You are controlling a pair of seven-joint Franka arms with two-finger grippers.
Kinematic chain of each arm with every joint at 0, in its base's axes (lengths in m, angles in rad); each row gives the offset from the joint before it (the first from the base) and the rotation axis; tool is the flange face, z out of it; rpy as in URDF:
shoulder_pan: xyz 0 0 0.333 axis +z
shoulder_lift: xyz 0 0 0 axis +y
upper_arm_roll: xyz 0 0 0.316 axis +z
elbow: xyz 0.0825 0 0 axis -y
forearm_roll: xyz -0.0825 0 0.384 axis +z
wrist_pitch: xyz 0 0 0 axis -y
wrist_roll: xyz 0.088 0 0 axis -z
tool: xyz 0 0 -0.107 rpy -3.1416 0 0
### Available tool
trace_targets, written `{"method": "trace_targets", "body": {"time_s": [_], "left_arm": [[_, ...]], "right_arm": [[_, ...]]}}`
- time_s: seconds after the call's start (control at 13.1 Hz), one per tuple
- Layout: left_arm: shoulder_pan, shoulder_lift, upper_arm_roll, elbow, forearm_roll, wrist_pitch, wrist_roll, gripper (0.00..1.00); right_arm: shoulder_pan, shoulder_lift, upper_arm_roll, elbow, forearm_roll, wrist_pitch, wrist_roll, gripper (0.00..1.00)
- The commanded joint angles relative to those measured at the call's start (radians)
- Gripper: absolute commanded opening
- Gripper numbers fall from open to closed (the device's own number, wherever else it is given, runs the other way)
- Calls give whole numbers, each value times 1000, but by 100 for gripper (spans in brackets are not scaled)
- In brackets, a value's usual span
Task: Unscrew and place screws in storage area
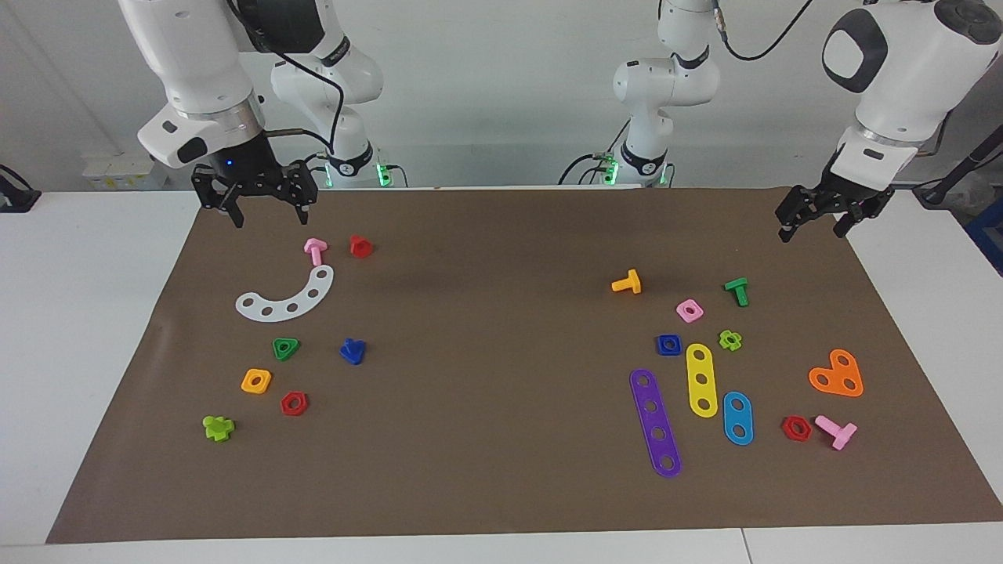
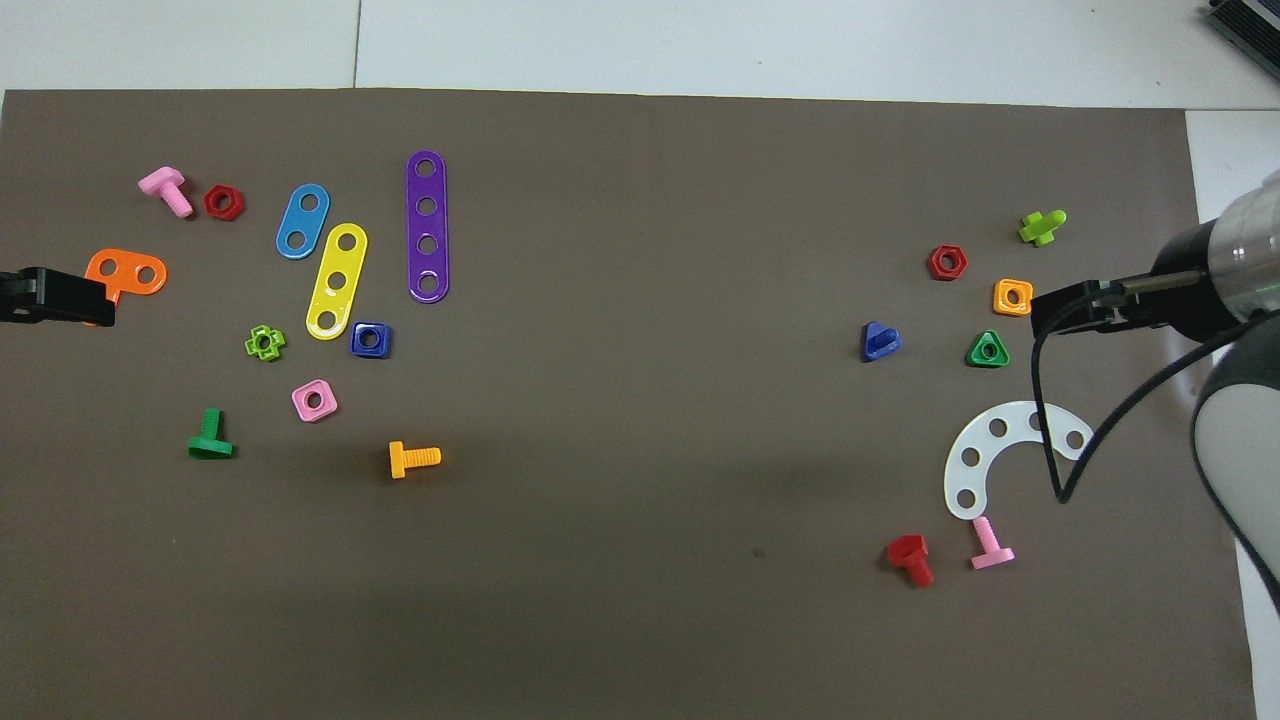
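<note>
The dark-blue screw (image 1: 353, 350) (image 2: 880, 341) lies free on the brown mat in the storage area (image 1: 321, 380), beside the green triangular nut (image 1: 285, 348). The white curved strip (image 1: 286, 298), orange square nut (image 1: 256, 381) and red hexagonal nut (image 1: 294, 403) lie around it. My right gripper (image 1: 268, 218) hangs open and empty over the mat's edge above this area, well apart from the screw. My left gripper (image 1: 811, 229) waits open and empty over the mat's corner at the left arm's end.
A pink bolt (image 1: 315, 251), a red bolt (image 1: 360, 246) and a lime bolt (image 1: 219, 428) also lie by the storage area. Toward the left arm's end lie purple (image 1: 655, 423), yellow (image 1: 701, 380) and blue (image 1: 737, 417) strips, an orange plate (image 1: 837, 374), nuts and bolts.
</note>
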Motion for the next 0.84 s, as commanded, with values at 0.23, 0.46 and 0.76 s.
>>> {"method": "trace_targets", "body": {"time_s": [0.23, 0.46, 0.76], "left_arm": [[-12, -28, -20, 1, -40, 17, -14, 100], [-1, -40, -14, 1, -105, -15, 13, 100], [-7, -41, -13, -2, -103, -19, 6, 100]], "right_arm": [[-16, -26, 7, -25, 46, -21, 12, 100], [-14, -26, 6, -25, 44, -19, 6, 100], [-14, -26, 6, -25, 41, -19, 5, 100]]}}
